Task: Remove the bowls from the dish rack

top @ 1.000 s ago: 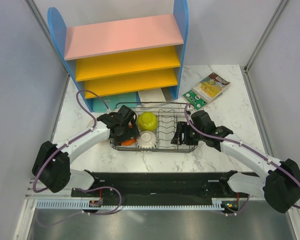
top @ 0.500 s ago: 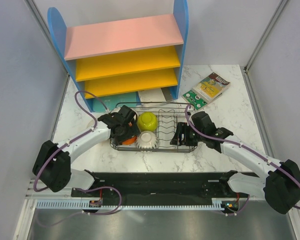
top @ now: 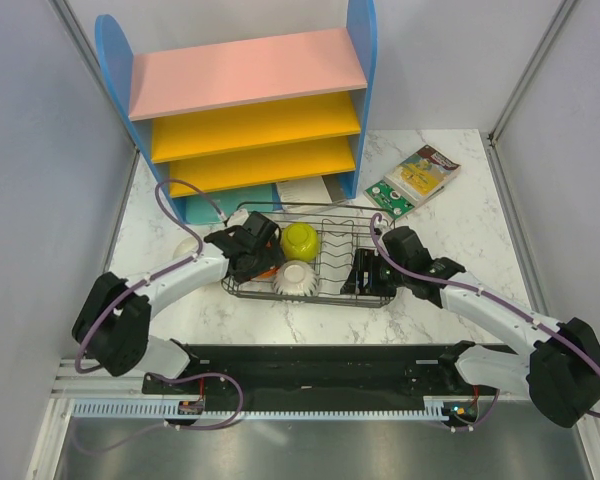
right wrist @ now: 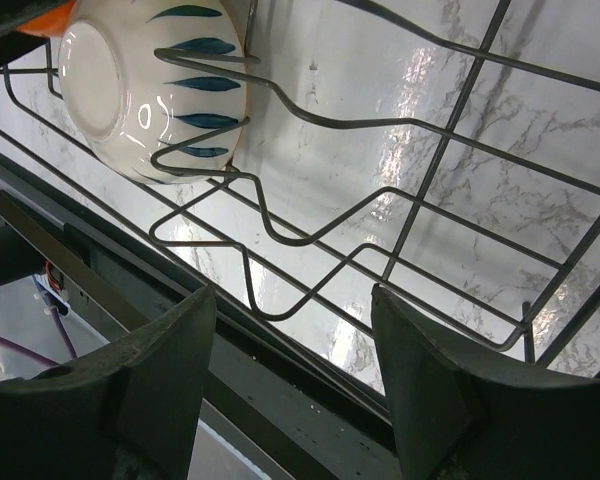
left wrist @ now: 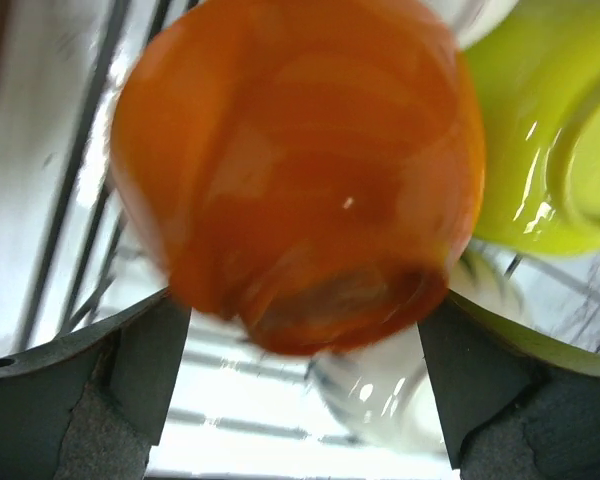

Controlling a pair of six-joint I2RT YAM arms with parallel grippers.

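Bright, even light; the orange bowl (left wrist: 300, 170) blurs close up, glare streaks the marble table (right wrist: 540, 130).

Left wrist view. Landmark: orange bowl (left wrist: 300, 170), base towards you, filling the middle of the frame and slightly blurred.

- Left gripper (left wrist: 300, 310): jaws wide, with the dark fingers (left wrist: 90, 390) flanking the orange bowl's lower edge on both sides. You cannot tell whether the pads touch it.
- Lime-green bowl (left wrist: 540, 120): immediately right of the orange bowl, base also towards you, and pressed against it or partly behind it.
- White bowl (left wrist: 380, 400): below the orange bowl, glossy and blurred, partly hidden by it.
- Dish rack (left wrist: 70, 170): thin dark wires left of the orange bowl, with pale marble tabletop (left wrist: 30, 220) beneath.
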